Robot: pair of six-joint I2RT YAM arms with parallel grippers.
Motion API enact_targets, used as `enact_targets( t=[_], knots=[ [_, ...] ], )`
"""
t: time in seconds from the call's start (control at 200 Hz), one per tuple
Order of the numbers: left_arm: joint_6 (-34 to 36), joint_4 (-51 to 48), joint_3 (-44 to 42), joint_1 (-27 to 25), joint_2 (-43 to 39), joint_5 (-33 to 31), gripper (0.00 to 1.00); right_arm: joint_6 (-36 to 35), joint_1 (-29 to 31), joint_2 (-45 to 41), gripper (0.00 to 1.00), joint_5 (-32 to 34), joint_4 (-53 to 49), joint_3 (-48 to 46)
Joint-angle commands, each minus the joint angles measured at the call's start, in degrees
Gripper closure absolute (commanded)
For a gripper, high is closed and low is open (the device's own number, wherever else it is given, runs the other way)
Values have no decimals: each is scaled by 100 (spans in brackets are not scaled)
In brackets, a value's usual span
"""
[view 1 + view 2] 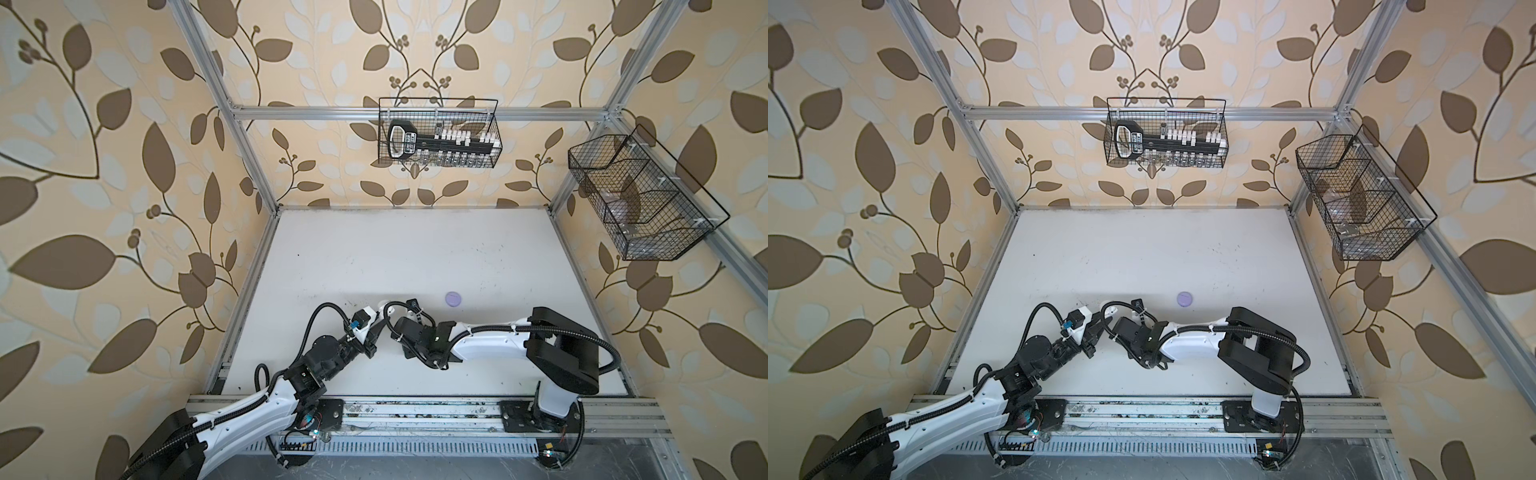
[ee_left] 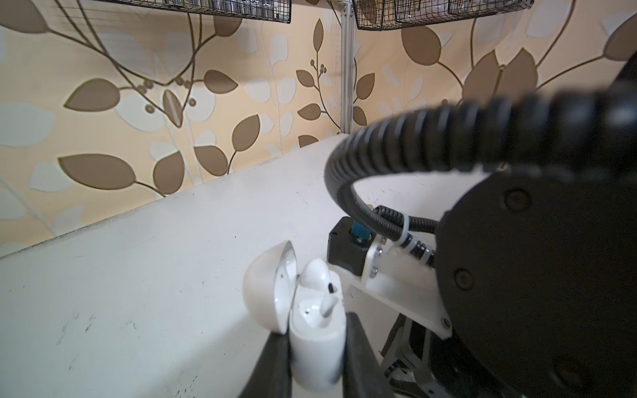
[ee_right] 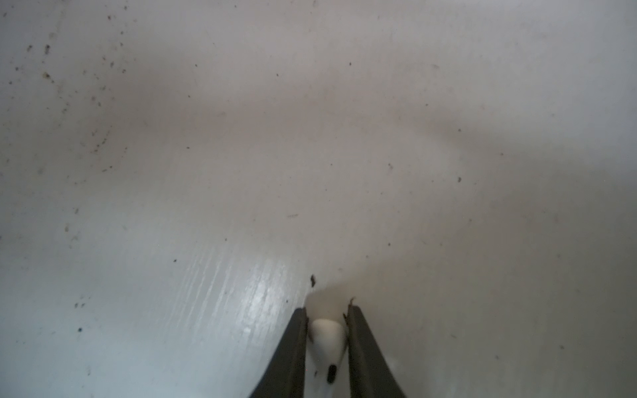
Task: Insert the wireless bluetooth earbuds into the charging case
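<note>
Robotics lab cell — aluminium-profile frame (image 1: pixel 311 113), leaf-print wallpaper panels (image 1: pixel 104 166), scuffed white bench (image 1: pixel 415 257), wire baskets (image 1: pixel 440 158) hung on frame, two robot arms (image 1: pixel 490 345) on base rail (image 1: pixel 415 409).

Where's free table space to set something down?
Free: far half of the table, from the lavender case to the back wall. Crowded: near centre, left gripper holding the white case beside right gripper holding an earbud.

Cream wallpaper (image 1: pixel 104 187) printed with brown and pale leaves lines the walls behind a silver metal frame (image 1: pixel 311 112), from which hang a back basket (image 1: pixel 478 160) of black wire above the scuffed white counter's (image 1: pixel 415 249) far edge and a side basket (image 1: pixel 590 166) near its far right corner.
</note>
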Motion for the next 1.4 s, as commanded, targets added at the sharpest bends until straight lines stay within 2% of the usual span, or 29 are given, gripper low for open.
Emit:
enact_targets(
  t=[0.0,0.385,0.655,0.875,1.125,1.395],
  knots=[
    [-24,284,18,61,-69,-77,100,79,33,131,77,49,-300,93],
    [-25,268,28,57,-71,-61,100,123,77,193,76,114,-422,159],
    [-32,266,27,59,-51,-64,100,101,103,172,85,136,-394,159],
    [0,256,53,56,-24,16,100,-3,-14,-169,89,-179,360,-203],
    [-13,302,43,54,-13,81,100,-240,-148,-580,91,-6,632,-413],
    [-21,310,25,60,-16,58,100,-374,-327,-441,93,-61,118,-222]
  ],
)
